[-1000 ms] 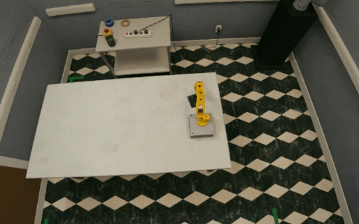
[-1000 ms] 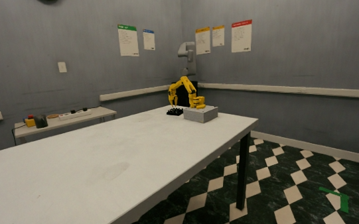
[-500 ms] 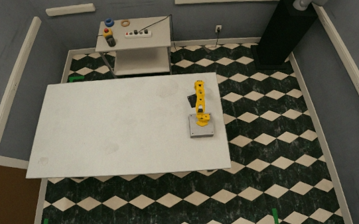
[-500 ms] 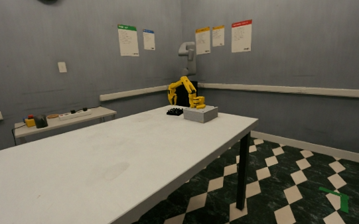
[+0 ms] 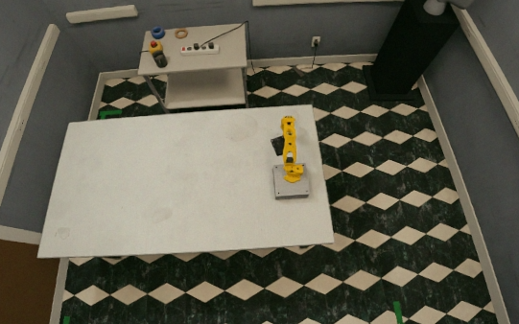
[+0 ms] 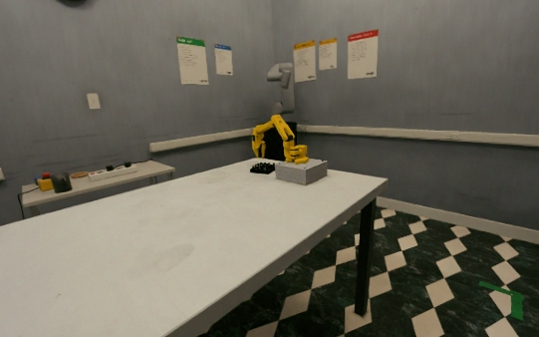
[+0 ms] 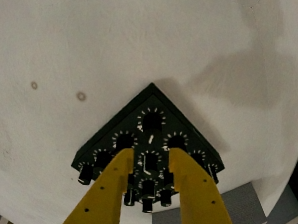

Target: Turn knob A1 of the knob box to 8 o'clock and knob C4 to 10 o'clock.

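Observation:
The black knob box (image 5: 277,146) (image 6: 264,168) (image 7: 152,93) lies on the white table beside the arm's base. In the wrist view it is turned with one corner pointing up the picture. A corner knob (image 7: 152,121) stands clear beyond the fingertips, with a white pointer mark at its lower side. My gripper (image 6: 259,156) (image 7: 151,151) is narrowly open and empty, above the box. A middle knob shows between and below the fingertips. The fingers partly hide the side knobs. The socket and the row letters cannot be made out, and most pointer directions are too small to read.
The arm's grey base block (image 5: 280,193) (image 6: 299,174) (image 7: 235,201) stands close to the box. The white table (image 5: 173,173) (image 6: 120,259) has its edge just beyond the base. A side table (image 5: 173,67) with a power strip (image 5: 200,50) stands behind.

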Robot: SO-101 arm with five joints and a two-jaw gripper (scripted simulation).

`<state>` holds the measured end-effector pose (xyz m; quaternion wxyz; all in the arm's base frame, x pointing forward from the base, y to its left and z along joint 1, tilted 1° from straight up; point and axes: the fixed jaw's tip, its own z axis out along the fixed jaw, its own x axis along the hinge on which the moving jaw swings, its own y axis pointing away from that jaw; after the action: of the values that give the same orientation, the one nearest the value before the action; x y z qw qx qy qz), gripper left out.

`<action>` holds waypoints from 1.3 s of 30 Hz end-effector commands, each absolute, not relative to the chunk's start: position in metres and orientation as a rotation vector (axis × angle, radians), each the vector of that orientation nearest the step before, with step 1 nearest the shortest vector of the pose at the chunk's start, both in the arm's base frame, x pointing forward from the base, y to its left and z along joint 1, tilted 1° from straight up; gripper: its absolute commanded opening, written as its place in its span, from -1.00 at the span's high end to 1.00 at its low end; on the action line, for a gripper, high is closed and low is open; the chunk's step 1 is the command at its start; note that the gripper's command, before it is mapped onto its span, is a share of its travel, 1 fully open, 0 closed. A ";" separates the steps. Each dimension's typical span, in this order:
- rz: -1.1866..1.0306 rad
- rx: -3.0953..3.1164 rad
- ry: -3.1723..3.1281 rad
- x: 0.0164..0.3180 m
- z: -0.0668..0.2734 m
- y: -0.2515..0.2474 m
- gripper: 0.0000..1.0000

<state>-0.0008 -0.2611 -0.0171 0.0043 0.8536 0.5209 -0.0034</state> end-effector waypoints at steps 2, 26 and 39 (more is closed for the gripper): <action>0.006 2.692 1.630 -0.002 -0.021 -0.259 0.81; 0.006 2.692 1.630 -0.002 -0.039 -0.259 0.81; 0.006 2.692 1.630 -0.002 -0.044 -0.259 0.81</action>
<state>-0.0009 -0.2636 -0.0371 0.0076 0.8536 0.5209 -0.0055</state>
